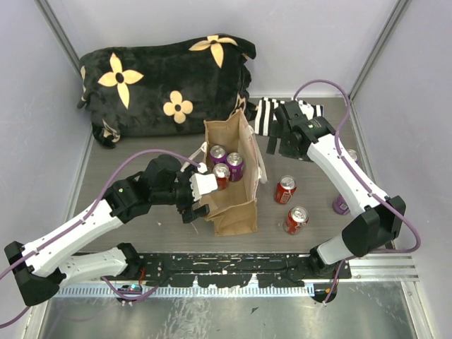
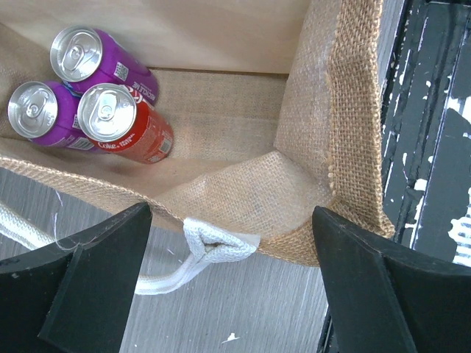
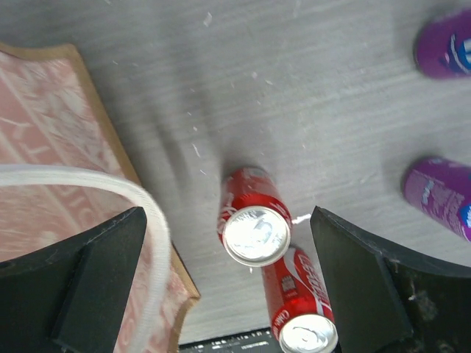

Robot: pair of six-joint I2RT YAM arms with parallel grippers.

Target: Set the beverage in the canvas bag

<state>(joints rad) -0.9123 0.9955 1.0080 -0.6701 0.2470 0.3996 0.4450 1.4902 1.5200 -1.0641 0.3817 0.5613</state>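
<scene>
1. Three cans stand upright inside the canvas bag (image 1: 236,212), bunched together toward its far end: a purple can (image 2: 99,62), a second purple can (image 2: 40,110) and a red can (image 2: 125,125).
2. That bag stands upright with its mouth open in the middle of the table (image 1: 176,236).
3. On the bag's left, the left gripper (image 1: 200,192) sits just beside the wall near the near corner. Its jaws are spread wide and hold nothing. Its wrist view looks down over the rim, with the white handle loop (image 2: 213,246) lying between the two black fingers (image 2: 96,272).
4. To the far right of the bag, the right gripper (image 1: 280,147) hangs above the table. Its jaws are also spread wide and empty. One cream rope handle (image 3: 110,187) of the bag shows at the left of its wrist view.
5. Two beverages wait on the table right of the bag, near each other: a second red can (image 1: 284,189) and, nearer, a third red can (image 1: 296,219). In the right wrist view the second red can appears between the fingers, below them.
6. Farther right are a third purple can (image 3: 440,197) and a fourth purple can (image 3: 445,44), both cut off by the picture edge.
7. At the far left lies a black flowered blanket (image 1: 162,78), and a striped cloth (image 1: 265,116) lies just right of it, beyond the bag.
</scene>
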